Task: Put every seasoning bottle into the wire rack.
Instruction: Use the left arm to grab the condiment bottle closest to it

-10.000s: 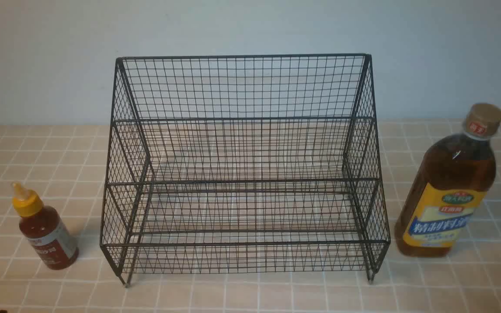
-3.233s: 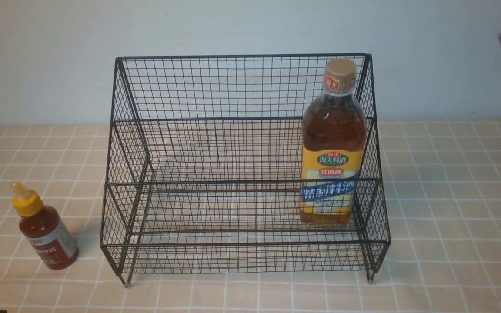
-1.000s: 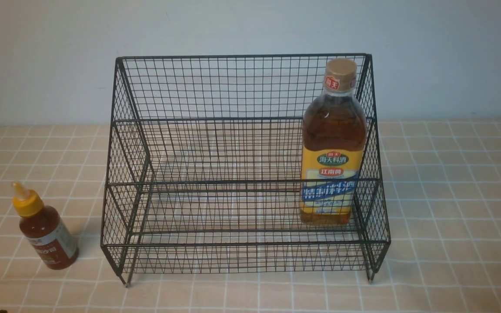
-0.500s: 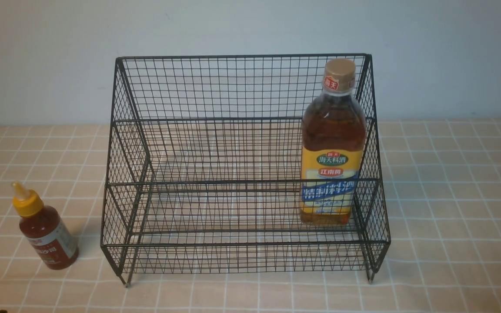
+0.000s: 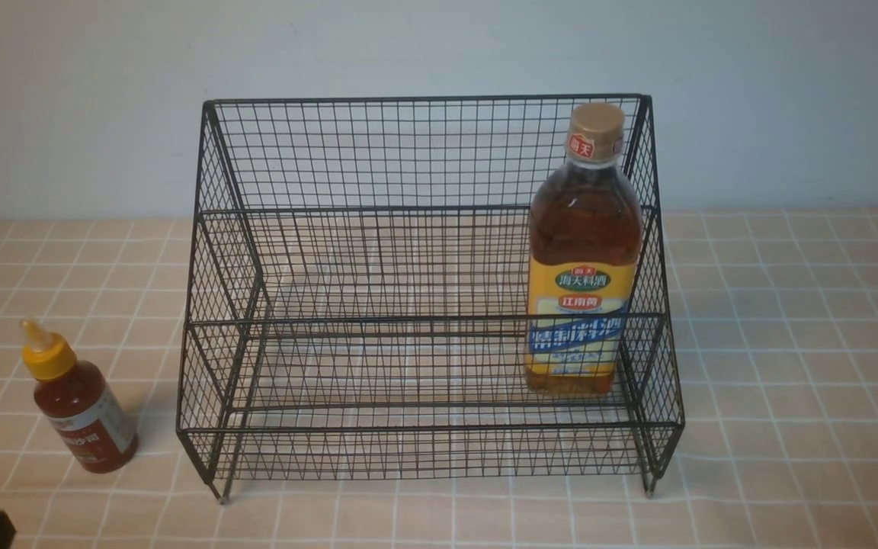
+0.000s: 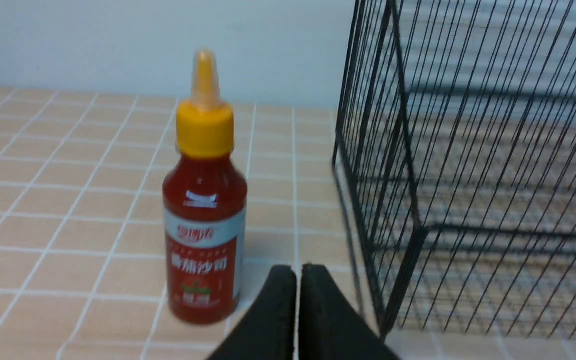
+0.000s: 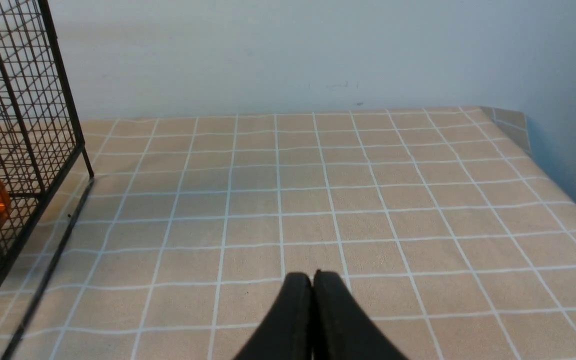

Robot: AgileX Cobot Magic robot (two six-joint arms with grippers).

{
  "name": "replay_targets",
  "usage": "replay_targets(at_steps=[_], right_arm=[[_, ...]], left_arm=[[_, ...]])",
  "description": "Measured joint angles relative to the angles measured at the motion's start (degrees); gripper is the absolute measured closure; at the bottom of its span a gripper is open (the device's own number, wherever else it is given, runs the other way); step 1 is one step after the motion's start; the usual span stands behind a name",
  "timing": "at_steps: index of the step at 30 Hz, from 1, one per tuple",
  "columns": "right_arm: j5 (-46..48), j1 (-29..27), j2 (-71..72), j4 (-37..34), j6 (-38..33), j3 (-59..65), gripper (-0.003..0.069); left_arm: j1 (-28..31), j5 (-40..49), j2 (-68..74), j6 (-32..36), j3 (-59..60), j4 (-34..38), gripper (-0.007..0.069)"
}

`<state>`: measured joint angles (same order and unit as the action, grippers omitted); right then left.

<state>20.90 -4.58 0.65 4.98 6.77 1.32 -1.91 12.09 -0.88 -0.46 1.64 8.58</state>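
Red sauce bottle (image 5: pixel 81 408) stands upright on the table (image 5: pixel 789 343), yellow nozzle skyward; amber bottle (image 5: pixel 584 252) upright at the rack's (image 5: pixel 424 152) right end. Left hand (image 6: pixel 298 272) and right hand (image 7: pixel 313 275) pinched together, empty.

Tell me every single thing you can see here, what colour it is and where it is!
wire rack: one, black, middle of the table, clear of the wall
tall bottle: one, amber-brown liquid, tan cap, yellow-blue label, standing upright inside the rack at its right end
small sauce bottle: one, red with yellow nozzle cap, on the table left of the rack, outside it
table: one, tan squares with white lines, under everything
wall: one, pale grey-blue, behind the table
left pincer: one, black, shut, low near the small sauce bottle, not touching it
right pincer: one, black, shut, holding nothing, over bare table right of the rack
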Motion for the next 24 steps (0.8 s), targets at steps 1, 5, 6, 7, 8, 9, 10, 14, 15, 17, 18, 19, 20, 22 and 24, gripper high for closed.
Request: replay_targets(at_steps=[1,5,6,7,8,9,10,14,15,17,18,19,20,22,24], right_arm=[[0.00,0.00,0.00,0.00,0.00,0.00,0.0673],[0.00,0.00,0.00,-0.04,0.00,0.00,0.0673],[0.00,0.00,0.00,-0.04,0.00,0.00,0.0673],[0.00,0.00,0.00,-0.04,0.00,0.00,0.0673],[0.00,0.00,0.00,-0.04,0.00,0.00,0.0673],[0.00,0.00,0.00,-0.04,0.00,0.00,0.0673],[0.00,0.00,0.00,-0.04,0.00,0.00,0.0673],[0.00,0.00,0.00,-0.04,0.00,0.00,0.0673],[0.00,0.00,0.00,-0.04,0.00,0.00,0.0673],[0.00,0.00,0.00,-0.04,0.00,0.00,0.0673],[0.00,0.00,0.00,-0.04,0.00,0.00,0.0673],[0.00,0.00,0.00,-0.04,0.00,0.00,0.0673],[0.00,0.00,0.00,-0.04,0.00,0.00,0.0673],[0.00,0.00,0.00,-0.04,0.00,0.00,0.0673],[0.00,0.00,0.00,-0.04,0.00,0.00,0.0673]], left_arm=[[0.00,-2.12,0.00,-0.23,0.00,1.05,0.0631],[0.00,-11.47,0.00,-1.57,0.00,5.20,0.0631],[0.00,-11.47,0.00,-1.57,0.00,5.47,0.0631],[0.00,-17.59,0.00,-2.59,0.00,7.82,0.0631],[0.00,-18.34,0.00,-2.72,0.00,8.06,0.0631],[0.00,-25.10,0.00,-3.26,0.00,9.14,0.0631],[0.00,-25.81,0.00,-3.26,0.00,9.14,0.0631],[0.00,-33.12,3.84,-0.55,-1.42,4.87,0.0631],[0.00,-33.05,6.06,0.46,-2.61,2.90,0.0631],[0.00,-32.98,12.91,1.64,-6.06,-1.06,0.0630],[0.00,-33.06,16.23,1.70,-7.43,-1.77,0.0629],[0.00,-33.25,19.70,1.70,-8.70,-2.22,0.0627],[0.00,-33.61,22.54,1.76,-9.65,-2.52,0.0624],[0.00,-34.39,28.21,1.75,-11.35,-2.80,0.0614],[0.00,-36.32,35.07,1.75,-13.10,-2.91,0.0583]])
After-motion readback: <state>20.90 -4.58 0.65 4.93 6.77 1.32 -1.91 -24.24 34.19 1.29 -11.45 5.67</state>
